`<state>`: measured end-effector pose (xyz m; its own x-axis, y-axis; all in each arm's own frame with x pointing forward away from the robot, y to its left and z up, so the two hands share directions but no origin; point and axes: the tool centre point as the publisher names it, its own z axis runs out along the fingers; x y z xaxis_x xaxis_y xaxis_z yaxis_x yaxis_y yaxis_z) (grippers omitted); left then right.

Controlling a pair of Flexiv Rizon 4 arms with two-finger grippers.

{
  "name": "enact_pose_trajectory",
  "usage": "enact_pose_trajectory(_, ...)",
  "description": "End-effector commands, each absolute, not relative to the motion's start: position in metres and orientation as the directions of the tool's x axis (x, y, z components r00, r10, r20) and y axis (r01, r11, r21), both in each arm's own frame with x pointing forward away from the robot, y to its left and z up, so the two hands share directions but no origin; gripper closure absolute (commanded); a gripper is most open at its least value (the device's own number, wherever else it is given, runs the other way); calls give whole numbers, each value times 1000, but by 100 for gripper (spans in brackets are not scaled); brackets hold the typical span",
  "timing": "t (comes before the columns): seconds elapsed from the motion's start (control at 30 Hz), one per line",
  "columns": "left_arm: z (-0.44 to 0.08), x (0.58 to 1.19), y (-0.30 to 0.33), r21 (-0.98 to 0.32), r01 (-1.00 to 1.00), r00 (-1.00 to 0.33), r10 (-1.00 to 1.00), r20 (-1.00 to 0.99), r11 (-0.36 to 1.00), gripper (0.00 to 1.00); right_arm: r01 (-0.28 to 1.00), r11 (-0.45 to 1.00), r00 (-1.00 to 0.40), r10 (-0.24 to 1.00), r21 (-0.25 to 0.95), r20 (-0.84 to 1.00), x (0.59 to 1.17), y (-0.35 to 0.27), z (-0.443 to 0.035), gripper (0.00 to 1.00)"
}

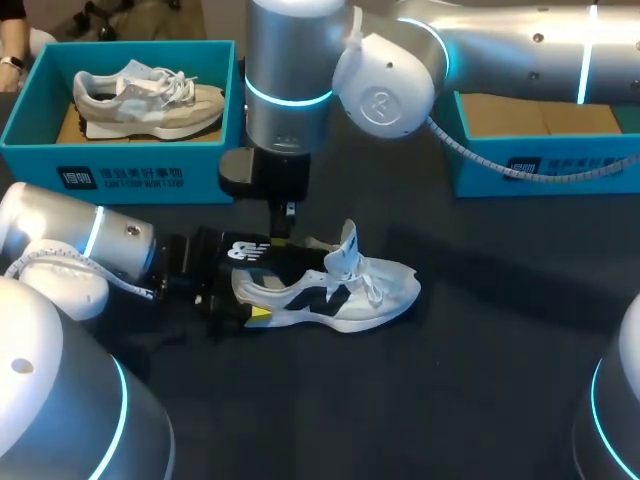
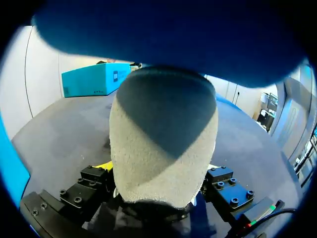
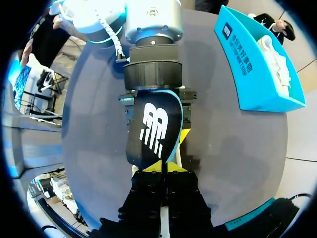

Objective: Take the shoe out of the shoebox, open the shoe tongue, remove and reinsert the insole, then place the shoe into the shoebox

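A white shoe [image 1: 335, 288] with black side marks stands upright on the dark table, toe to the right, tongue pulled up. My left gripper [image 1: 250, 294] comes in from the left with its fingers wide, one against each side of the heel [image 2: 163, 148], shut on it. One yellow fingertip [image 1: 260, 315] shows on the near side. My right gripper [image 1: 283, 228] hangs straight down over the heel, shut on the edge of a black insole [image 3: 153, 128] with a white logo. The insole [image 1: 246, 250] is tilted above the heel opening. The right gripper [image 3: 163, 167] pinches its far side edge.
A teal shoebox [image 1: 120, 165] at the back left holds a beige shoe [image 1: 150, 100]. A second teal box [image 1: 545, 165] with a bare cardboard floor stands at the back right, under my right arm. A teal box [image 2: 96, 78] lies beyond the toe.
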<state>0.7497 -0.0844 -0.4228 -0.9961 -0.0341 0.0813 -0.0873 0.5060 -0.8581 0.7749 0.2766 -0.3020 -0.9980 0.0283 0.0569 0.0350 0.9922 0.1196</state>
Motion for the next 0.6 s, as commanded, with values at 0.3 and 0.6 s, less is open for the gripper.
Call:
enact_pose_trajectory(0.3, -423, 749, -85, -856, -88, -996, -35, 81, 510, 100, 65, 988, -998, 63, 140, 25, 769, 253, -283, 100)
enact_pose_trajectory(0.6, -423, 749, -85, -856, -88, -996, -35, 81, 510, 100, 55, 985, -998, 56, 163, -1, 770, 252, -270, 100)
